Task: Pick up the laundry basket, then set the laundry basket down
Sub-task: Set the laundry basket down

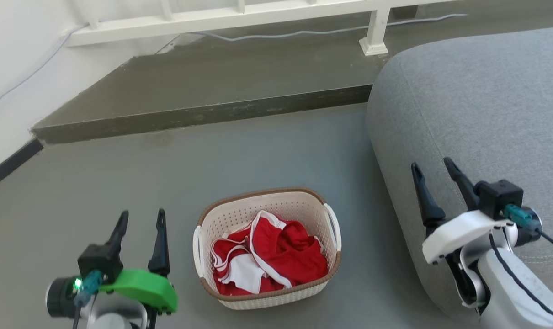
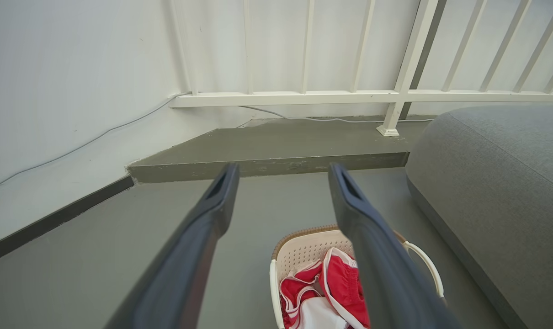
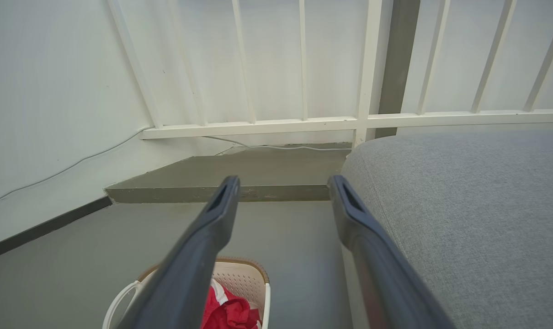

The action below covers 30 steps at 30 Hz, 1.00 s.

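Observation:
The laundry basket (image 1: 276, 208) stands on the grey floor, cream-white and perforated, with a brown rim and two white side handles. Red and white clothes (image 1: 269, 256) lie inside it. My left gripper (image 1: 140, 219) hangs open to the left of the basket, apart from it. My right gripper (image 1: 434, 169) is open too, raised over the grey sofa's edge to the right of the basket. The left wrist view looks past the left gripper (image 2: 281, 173) down at the laundry basket (image 2: 304, 246). At the bottom of the right wrist view, below the right gripper (image 3: 283, 185), lies the laundry basket (image 3: 244, 278).
A grey upholstered sofa (image 1: 482, 114) fills the right side. Behind the basket runs a low concrete step (image 1: 203, 114), with a white railing (image 1: 221, 18) and a pale cable (image 1: 304, 33) beyond it. A white wall with a dark skirting (image 1: 9, 164) closes the left.

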{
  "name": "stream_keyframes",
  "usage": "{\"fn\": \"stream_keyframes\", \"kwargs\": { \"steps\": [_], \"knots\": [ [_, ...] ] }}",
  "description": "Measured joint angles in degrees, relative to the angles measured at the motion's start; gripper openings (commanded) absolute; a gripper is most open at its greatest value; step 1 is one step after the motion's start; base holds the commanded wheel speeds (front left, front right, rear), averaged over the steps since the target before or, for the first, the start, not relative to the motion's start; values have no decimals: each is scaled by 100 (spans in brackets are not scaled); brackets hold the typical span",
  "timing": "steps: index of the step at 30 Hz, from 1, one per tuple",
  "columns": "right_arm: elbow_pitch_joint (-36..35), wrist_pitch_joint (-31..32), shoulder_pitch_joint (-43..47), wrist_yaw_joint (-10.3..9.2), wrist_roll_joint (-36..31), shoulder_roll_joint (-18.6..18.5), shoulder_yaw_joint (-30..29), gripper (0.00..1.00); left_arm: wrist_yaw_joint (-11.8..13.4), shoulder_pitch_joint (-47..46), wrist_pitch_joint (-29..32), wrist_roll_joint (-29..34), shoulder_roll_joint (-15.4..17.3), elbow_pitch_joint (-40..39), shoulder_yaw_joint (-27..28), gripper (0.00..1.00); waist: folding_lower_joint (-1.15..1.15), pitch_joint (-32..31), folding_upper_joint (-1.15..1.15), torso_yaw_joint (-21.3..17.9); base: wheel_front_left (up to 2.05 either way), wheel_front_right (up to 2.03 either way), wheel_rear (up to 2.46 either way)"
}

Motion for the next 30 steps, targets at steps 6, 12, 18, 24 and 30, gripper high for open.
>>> {"fn": "stream_keyframes", "kwargs": {
  "steps": [6,12,18,24,30],
  "knots": [
    [-170,0,297,-94,-29,-5,-80,100,3,350,0,15,-49,-177,120,100,0,-78,0,-29,0,0,0],
    [-277,0,500,-101,-49,-12,-148,100,4,583,0,43,-64,-318,171,100,0,-120,0,-30,0,0,0],
    [-374,0,665,-152,-94,-14,-185,100,4,728,0,181,-78,-389,190,100,0,-153,0,-21,0,0,0],
    [-466,0,774,-155,-96,-14,-196,100,5,816,0,281,-79,-504,248,100,0,-163,0,-17,0,0,0],
    [-554,0,817,-193,-96,-14,-209,100,5,856,0,318,-90,-552,315,100,0,-165,0,-24,0,0,0]
  ]
}}
